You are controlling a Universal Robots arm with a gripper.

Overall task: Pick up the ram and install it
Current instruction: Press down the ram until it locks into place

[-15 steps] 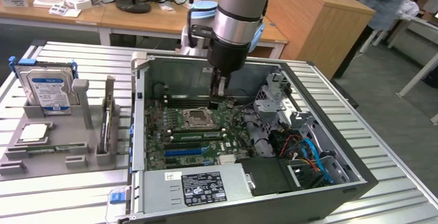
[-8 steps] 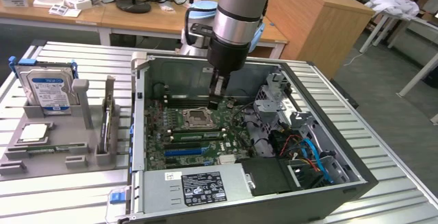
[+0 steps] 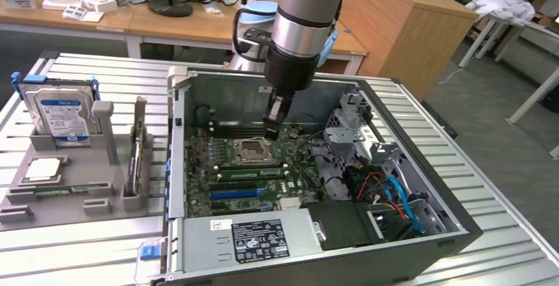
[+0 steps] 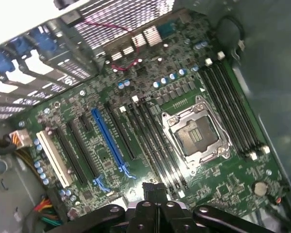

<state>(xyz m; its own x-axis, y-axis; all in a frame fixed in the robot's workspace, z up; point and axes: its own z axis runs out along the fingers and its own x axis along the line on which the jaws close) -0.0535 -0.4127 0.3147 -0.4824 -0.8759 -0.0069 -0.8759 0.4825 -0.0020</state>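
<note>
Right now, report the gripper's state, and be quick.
Gripper: shut, inside the open computer case above the motherboard; whether it holds anything cannot be told.

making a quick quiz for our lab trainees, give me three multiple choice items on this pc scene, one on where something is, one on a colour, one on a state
1. Where is the tool?
A) above the hard drive
B) inside the case, over the motherboard
C) beside the monitor

2. What colour is the long slot between the black ones?
A) red
B) yellow
C) blue

3. How does the case stand?
A) side open
B) closed up
C) wrapped in plastic

Answers: 1 B, it hangs near the processor socket. 2 C, it is bright blue in the wrist view. 3 A, the parts inside lie in plain sight.
</note>
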